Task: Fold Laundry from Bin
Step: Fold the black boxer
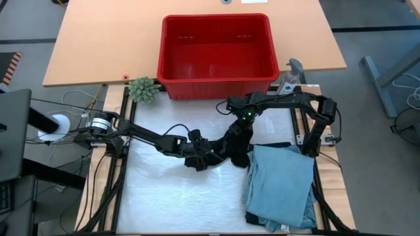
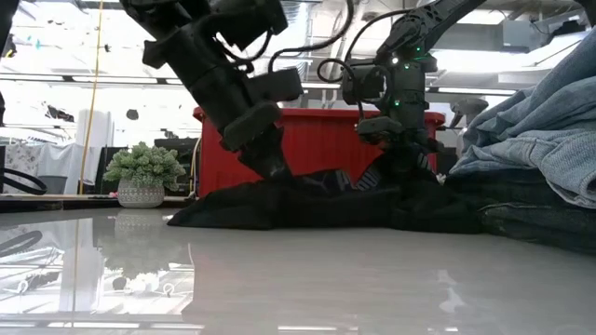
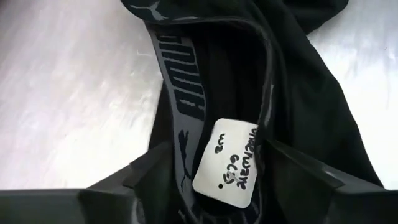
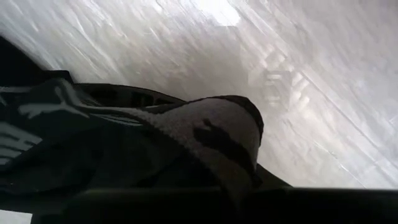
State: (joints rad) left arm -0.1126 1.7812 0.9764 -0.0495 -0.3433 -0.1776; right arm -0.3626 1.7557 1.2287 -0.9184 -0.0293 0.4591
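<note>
Black garment's waistband (image 3: pixel 180 93) and its white tag (image 3: pixel 229 163) are sitting right between my left gripper's (image 1: pixel 197 159) spread fingers, mid-table, below the empty red bin (image 1: pixel 218 49). My right gripper (image 1: pixel 240 139) is pinching the fabric's other end. I'm aiming to close squarely on the band, keeping it taut and flat for a clean fold.

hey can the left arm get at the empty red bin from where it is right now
Probably yes. The left gripper is down at the black garment, its fingers around the waistband; the red bin sits beyond with nothing between.
</note>
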